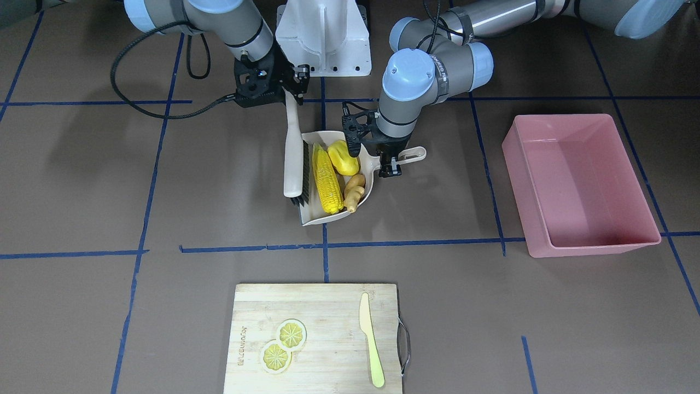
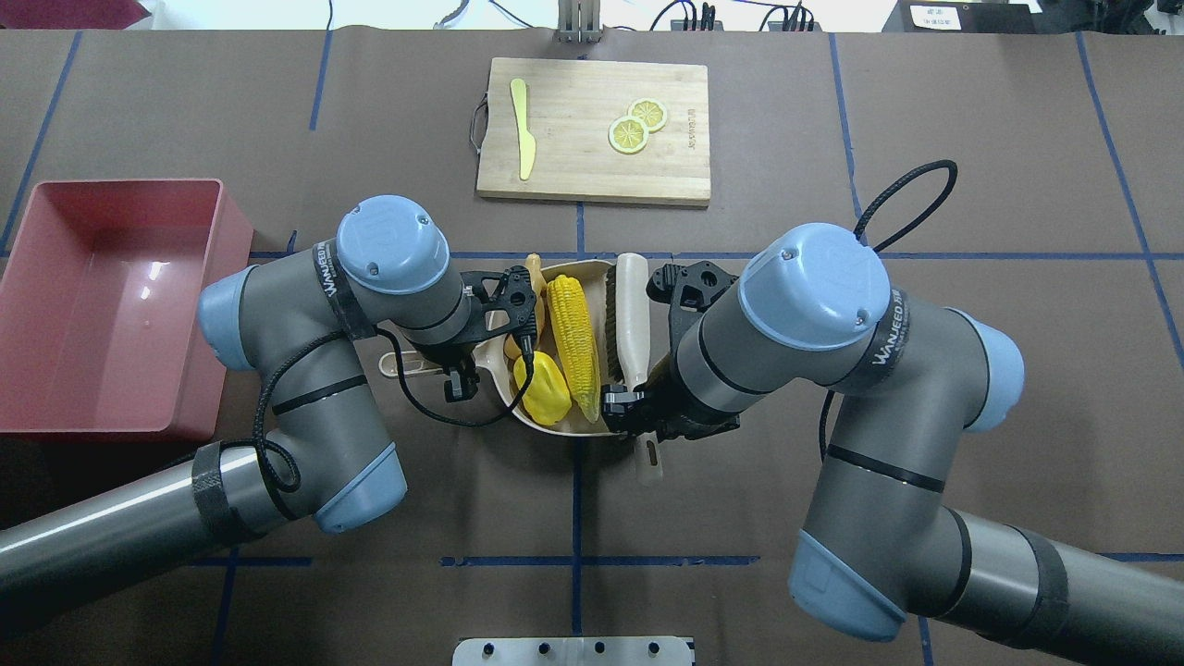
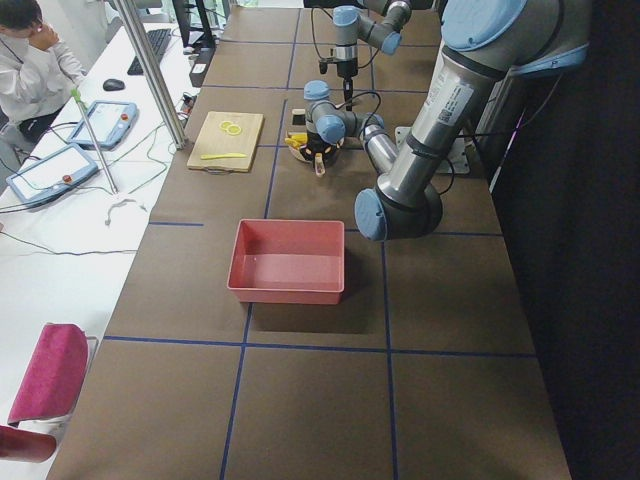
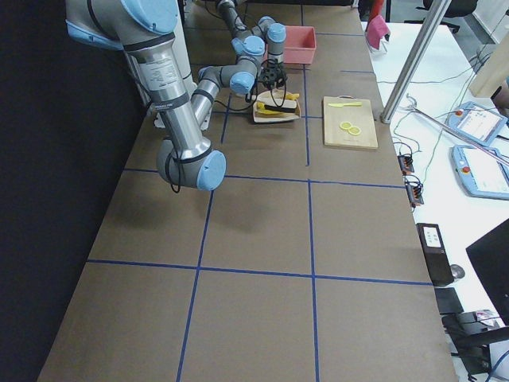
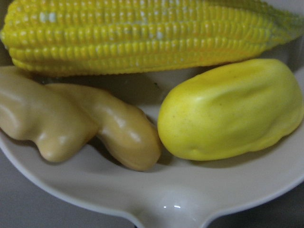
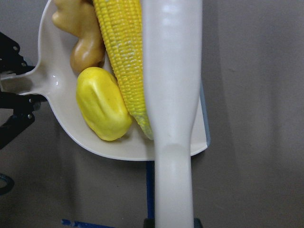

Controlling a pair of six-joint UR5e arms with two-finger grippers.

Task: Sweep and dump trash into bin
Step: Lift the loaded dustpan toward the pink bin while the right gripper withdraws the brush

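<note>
The corn cob [image 1: 326, 180], the yellow lump [image 1: 343, 157] and the ginger root [image 1: 354, 191] lie together inside the beige dustpan [image 1: 367, 192] at the table's middle. My left gripper [image 1: 389, 167] is shut on the dustpan's handle [image 1: 413, 155]. My right gripper [image 1: 291, 94] is shut on the handle of a cream brush [image 1: 293, 158], whose bristles rest at the pan's open edge beside the corn. The pink bin [image 1: 515, 164] stands empty, apart from the pan, on my left side [image 2: 111, 305]. The left wrist view shows the corn [image 5: 142, 33], lump [image 5: 232, 109] and ginger [image 5: 85, 123] close up.
A wooden cutting board [image 1: 328, 306] with two lemon slices [image 1: 283, 343] and a pale yellow knife [image 1: 371, 339] lies at the table's far side from me. The white robot base [image 1: 322, 38] stands behind the pan. Blue tape lines cross the brown table.
</note>
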